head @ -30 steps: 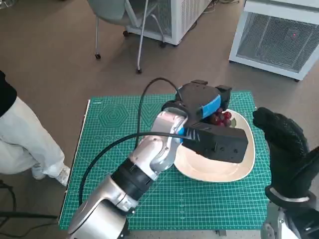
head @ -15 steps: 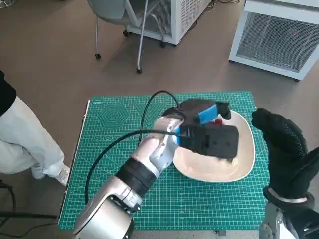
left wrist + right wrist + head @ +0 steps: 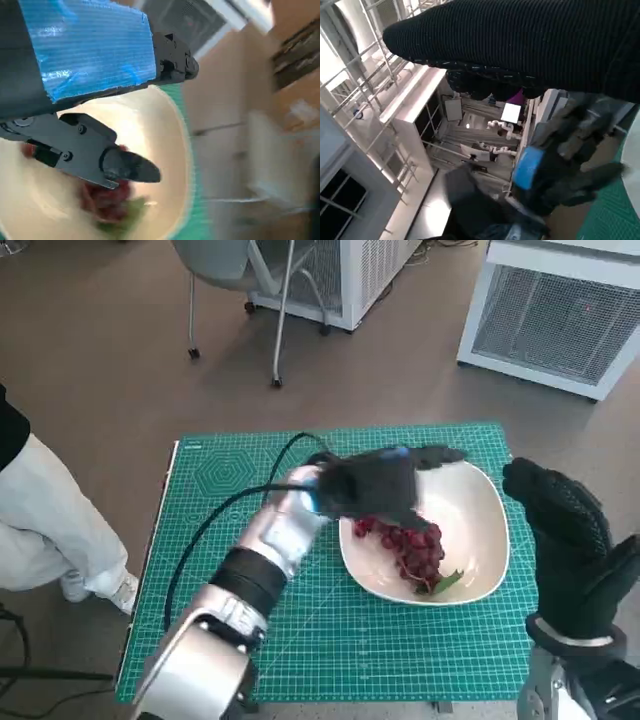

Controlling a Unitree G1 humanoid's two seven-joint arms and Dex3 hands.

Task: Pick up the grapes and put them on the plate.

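Where the small table stands in the middle of the brown floor (image 3: 100, 350), it is covered by a green cutting mat (image 3: 240, 570) printed with a grid, and the white plate (image 3: 480, 530) sits on the mat's far right part. The grapes (image 3: 412, 548), a dark red bunch with a green leaf at the near end, lie inside the plate, touching nothing but its surface. The left hand (image 3: 375, 485) is over the plate's left rim, just beside the bunch, blurred in the head view; the left wrist view shows its black fingers (image 3: 100, 155) spread and holding nothing. The right hand (image 3: 570, 540) is raised off the table's right edge, fingers loosely apart and empty as far as I can see.

Beyond the table stand a grey chair on castors (image 3: 240, 300), a white cabinet (image 3: 360, 275) behind it, and a white unit with a grille front (image 3: 555, 315) to the far right. A person in pale trousers (image 3: 45, 525) stands at the left of the table.
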